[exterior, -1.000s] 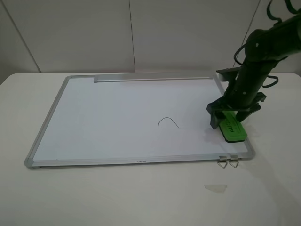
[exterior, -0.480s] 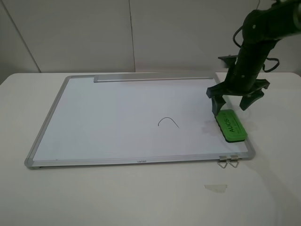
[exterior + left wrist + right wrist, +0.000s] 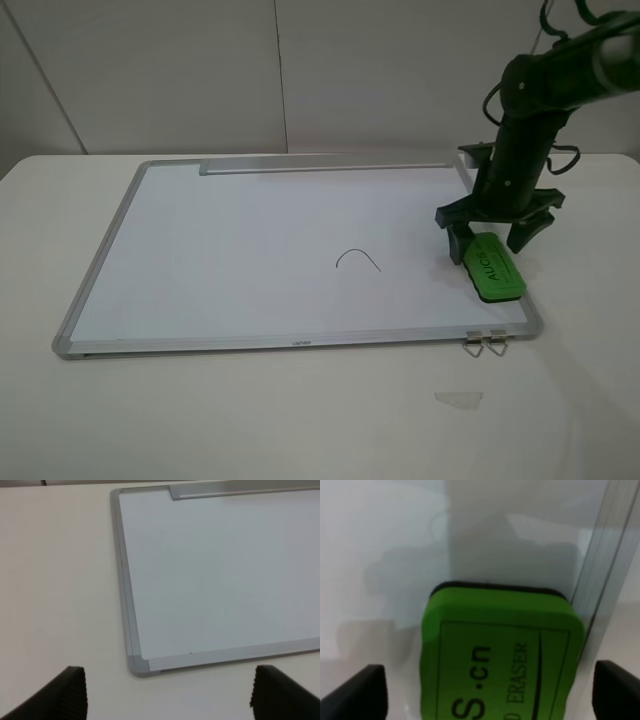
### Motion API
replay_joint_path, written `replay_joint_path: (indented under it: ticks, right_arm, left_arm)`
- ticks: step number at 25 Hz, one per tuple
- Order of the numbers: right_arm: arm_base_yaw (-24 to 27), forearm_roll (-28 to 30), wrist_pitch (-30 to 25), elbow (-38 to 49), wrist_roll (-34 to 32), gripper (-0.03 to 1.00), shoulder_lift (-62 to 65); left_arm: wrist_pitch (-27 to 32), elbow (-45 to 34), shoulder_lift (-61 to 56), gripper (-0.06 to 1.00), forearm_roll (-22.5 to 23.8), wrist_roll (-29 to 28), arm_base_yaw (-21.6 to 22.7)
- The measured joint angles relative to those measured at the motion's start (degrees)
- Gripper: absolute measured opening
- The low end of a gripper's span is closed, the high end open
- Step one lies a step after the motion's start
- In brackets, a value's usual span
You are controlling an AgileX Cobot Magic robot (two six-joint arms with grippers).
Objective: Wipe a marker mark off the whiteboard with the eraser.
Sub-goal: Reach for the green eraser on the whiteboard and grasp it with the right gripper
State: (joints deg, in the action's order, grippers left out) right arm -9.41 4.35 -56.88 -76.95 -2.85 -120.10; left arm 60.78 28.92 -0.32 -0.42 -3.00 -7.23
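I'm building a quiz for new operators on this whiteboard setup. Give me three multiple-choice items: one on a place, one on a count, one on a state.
1. The eraser lies: A. on the whiteboard, by its near right corner; B. at the board's middle; C. off the board.
2. How many metal clips on the board's near edge? A. one; B. two; C. four.
3. The right pincer is: A. shut on the eraser; B. open over the eraser; C. shut, empty.
Answers: A, the green block sits inside the frame at that corner; B, a pair shows side by side; B, its fingers stand wide apart astride the eraser.
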Motion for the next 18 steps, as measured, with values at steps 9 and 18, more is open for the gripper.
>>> replay_joint_path:
  ticks: [9, 18]
  right_arm:
    - [0.00, -2.15, 1.19, 0.00, -0.05, 0.82, -0.26]
    - [0.00, -2.67, -0.08, -0.34, -0.05, 0.82, -2.54]
  left_arm:
    - [0.00, 0.00, 0.00, 0.69, 0.00, 0.00, 0.00]
    - [0.00, 0.00, 0.00, 0.69, 0.00, 0.00, 0.00]
